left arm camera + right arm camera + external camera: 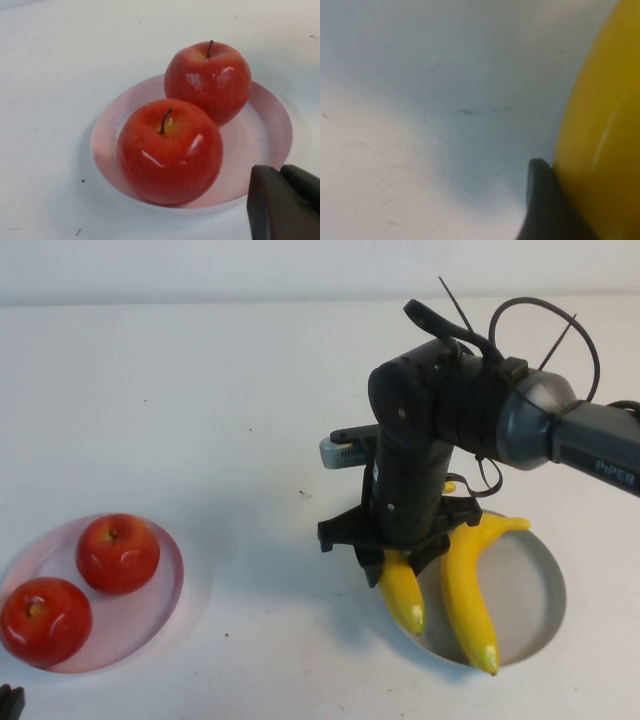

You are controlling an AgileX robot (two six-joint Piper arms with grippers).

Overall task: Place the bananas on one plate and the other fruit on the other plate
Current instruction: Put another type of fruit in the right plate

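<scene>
While upright, right end effector [398, 558] gripping banana [401, 592].

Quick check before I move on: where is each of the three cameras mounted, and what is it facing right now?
High view: raised on the robot's side, angled down at the white table; shows the right arm and right hand at the grey plate.
Left wrist view: on the left arm, facing two apples on the pink plate; left hand at the edge.
Right wrist view: on the right arm, pressed close to a banana; one finger shows.
Shared: apples and pink plate in the high and left wrist views.
</scene>
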